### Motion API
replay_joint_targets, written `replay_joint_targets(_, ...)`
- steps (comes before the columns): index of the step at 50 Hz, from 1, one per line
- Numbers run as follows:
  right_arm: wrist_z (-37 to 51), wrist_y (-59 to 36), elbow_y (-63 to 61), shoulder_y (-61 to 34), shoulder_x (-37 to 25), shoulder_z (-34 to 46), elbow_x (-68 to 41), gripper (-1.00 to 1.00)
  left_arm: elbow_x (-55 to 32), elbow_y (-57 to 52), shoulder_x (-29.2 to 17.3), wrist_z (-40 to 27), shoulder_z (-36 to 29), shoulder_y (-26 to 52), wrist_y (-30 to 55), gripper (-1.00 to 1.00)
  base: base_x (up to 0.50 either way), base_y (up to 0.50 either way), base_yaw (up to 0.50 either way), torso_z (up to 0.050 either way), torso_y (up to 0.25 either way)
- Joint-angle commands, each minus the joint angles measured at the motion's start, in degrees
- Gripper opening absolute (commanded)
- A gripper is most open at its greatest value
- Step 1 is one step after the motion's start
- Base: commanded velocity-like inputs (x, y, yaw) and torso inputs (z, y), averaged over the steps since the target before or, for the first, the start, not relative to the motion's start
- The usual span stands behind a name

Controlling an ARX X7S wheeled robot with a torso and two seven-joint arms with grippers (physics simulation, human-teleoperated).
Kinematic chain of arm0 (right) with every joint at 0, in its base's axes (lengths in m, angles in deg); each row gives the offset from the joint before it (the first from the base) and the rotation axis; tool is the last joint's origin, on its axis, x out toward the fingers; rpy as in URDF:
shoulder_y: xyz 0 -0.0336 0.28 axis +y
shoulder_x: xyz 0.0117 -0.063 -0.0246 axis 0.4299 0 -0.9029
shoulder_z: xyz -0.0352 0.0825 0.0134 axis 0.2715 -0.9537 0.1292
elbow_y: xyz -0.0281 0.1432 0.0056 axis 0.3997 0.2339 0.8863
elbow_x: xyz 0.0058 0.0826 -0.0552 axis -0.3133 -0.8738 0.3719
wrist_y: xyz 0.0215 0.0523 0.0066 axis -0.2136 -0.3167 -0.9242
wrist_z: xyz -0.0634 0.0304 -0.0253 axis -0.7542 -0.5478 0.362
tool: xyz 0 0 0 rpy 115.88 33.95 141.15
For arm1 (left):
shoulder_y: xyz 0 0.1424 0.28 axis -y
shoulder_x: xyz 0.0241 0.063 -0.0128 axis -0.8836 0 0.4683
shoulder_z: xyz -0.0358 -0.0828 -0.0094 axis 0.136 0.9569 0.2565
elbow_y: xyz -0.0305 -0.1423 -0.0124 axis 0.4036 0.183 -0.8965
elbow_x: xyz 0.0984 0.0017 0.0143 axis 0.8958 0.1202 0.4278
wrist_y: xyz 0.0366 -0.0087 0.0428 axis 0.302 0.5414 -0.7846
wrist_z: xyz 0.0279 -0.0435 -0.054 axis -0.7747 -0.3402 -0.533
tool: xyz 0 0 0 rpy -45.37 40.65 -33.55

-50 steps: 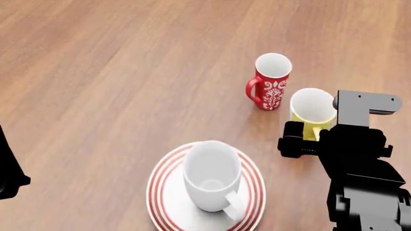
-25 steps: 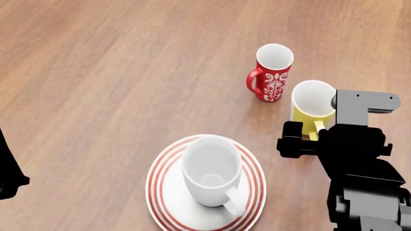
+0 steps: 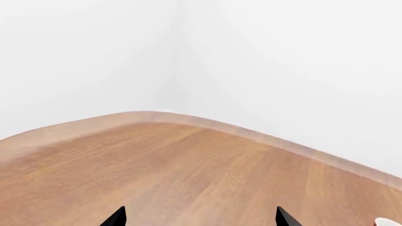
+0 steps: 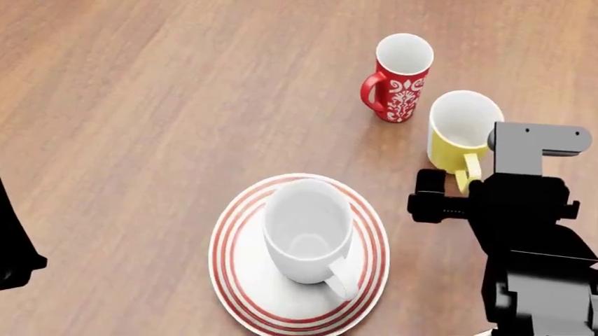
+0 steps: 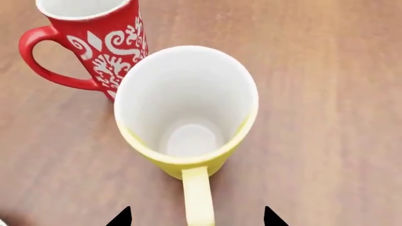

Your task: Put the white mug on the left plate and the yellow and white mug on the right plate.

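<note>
The white mug [image 4: 307, 234] stands upright on the left plate [image 4: 231, 245], a white plate with red rings, handle toward the near right. The yellow and white mug [image 4: 463, 129] stands on the bare wood beside my right arm's black wrist [image 4: 523, 224]. In the right wrist view this mug [image 5: 188, 108] is upright and its yellow handle [image 5: 198, 197] runs between the two black tips of my right gripper [image 5: 196, 217], which is open and touches nothing. My left gripper [image 3: 201, 217] is open over bare wood. The right plate's rim just shows at the bottom right edge of the head view.
A red mug with a white ornament pattern [image 4: 400, 73] stands just behind and left of the yellow one, almost touching it [image 5: 94, 42]. Wooden tabletop [image 4: 140, 105] stretches to the left and far side. My left arm [image 4: 14, 255] shows at the left edge.
All the mugs and the plate have slid up the head view while my right arm kept its place in the frame. More of the yellow mug's handle now shows.
</note>
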Motion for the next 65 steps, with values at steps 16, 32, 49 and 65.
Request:
replay_joint_targets(16, 0.6, -0.1, -1.9, 0.7, -0.2, -0.1, -0.3, 1.0, -2.0, 0.5, 0.1, -0.3, 1.0, -0.1, -0.9, 1.0, 0.0, 0.0, 0.0, 0.002, -0.053)
replay_joint_targets(32, -0.3, 2.3, -3.3, 2.1, 0.0, -0.8, -1.4, -1.0, -2.2, 0.8, -0.1, -0.2, 0.8, 0.0, -1.1, 1.0, 0.0, 0.0, 0.0, 0.0, 0.0)
replay_joint_targets(49, 5.8, 8.6, -32.1, 17.5, -3.8, -1.0, 0.5, -1.0, -1.4, 2.0, 0.0, 0.5, 0.0, -0.3, -2.3, 1.0, 0.0, 0.0, 0.0, 0.0, 0.0)
replay_joint_targets(65, 7.9, 13.0, -41.3, 24.5, -5.0, -3.2, -0.1, -1.0, -1.3, 3.1, -0.1, 1.0, -0.1, -0.1, -3.2, 1.0, 0.0, 0.0, 0.0, 0.0, 0.0)
